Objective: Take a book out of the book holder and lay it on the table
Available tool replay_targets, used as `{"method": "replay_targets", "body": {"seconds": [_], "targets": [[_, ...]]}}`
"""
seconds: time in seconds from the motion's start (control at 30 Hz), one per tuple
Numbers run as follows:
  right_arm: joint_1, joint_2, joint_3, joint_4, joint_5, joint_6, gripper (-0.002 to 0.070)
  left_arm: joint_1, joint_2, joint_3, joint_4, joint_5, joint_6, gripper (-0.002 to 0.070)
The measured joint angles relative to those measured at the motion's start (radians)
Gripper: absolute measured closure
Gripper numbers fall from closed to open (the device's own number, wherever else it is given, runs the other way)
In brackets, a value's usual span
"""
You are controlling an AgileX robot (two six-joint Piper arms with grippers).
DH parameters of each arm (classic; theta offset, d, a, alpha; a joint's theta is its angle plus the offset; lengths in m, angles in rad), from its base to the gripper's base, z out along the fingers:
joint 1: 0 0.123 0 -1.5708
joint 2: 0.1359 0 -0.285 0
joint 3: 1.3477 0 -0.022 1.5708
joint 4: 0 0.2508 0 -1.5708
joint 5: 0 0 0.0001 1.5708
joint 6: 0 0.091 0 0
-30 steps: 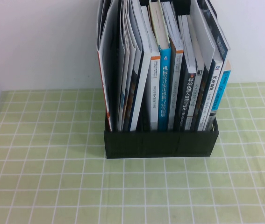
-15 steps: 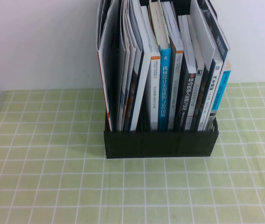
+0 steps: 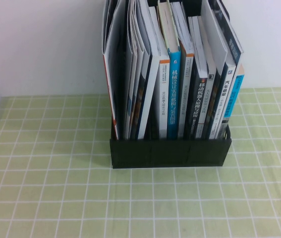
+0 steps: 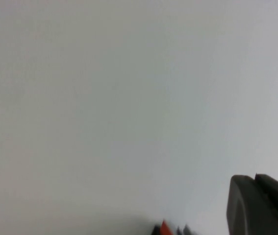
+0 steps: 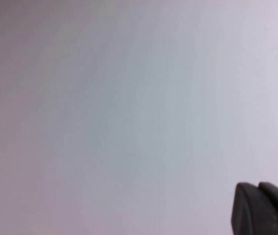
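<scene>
High view: book (image 3: 111, 74) upright in book holder (image 3: 170, 152).

The table (image 3: 56, 198) is covered in pale green cloth with a white grid of square checks, and it runs from the near edge of the high view back to a plain white wall (image 3: 41, 49). Directly on it stands the book holder (image 3: 170, 152), a black box-like rack set toward the far side, a little right of centre, its low front wall facing near, its back close to the wall.
</scene>
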Motion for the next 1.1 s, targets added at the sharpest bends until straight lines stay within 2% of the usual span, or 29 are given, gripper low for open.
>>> {"method": "replay_targets", "body": {"seconds": [0.2,0.33,0.43,0.6,0.73,0.83,0.9,1.1], "targets": [[0.000,0.308,-0.207,-0.038,0.434,-0.090,0.0678,-0.115,0.238,-0.091,0.017,0.218,0.095,0.0676],[0.000,0.477,-0.232,-0.077,0.652,-0.257,0.0678,-0.132,0.357,-0.091,0.034,0.257,0.187,0.0676],[0.000,0.584,-0.217,-0.037,0.715,-0.294,0.0678,-0.132,0.431,-0.089,0.004,0.281,0.202,0.0676],[0.000,0.742,-0.204,0.211,0.785,-0.355,0.0678,-0.132,0.554,-0.089,-0.013,0.246,0.230,0.0676],[0.003,0.879,-0.195,0.583,0.828,-0.704,0.0678,-0.134,0.675,-0.089,-0.017,0.149,0.277,0.0676],[0.051,0.949,-0.195,0.852,0.787,-0.942,0.0678,-0.139,0.770,-0.099,-0.017,0.102,0.318,0.0676],[0.120,0.982,-0.195,0.965,0.669,-1.058,0.0678,-0.139,0.824,-0.117,-0.017,0.090,0.348,0.0676],[0.453,1.116,-0.197,1.271,0.259,-1.437,0.0678,-0.139,0.955,-0.209,-0.017,0.086,0.442,0.0676]]}}
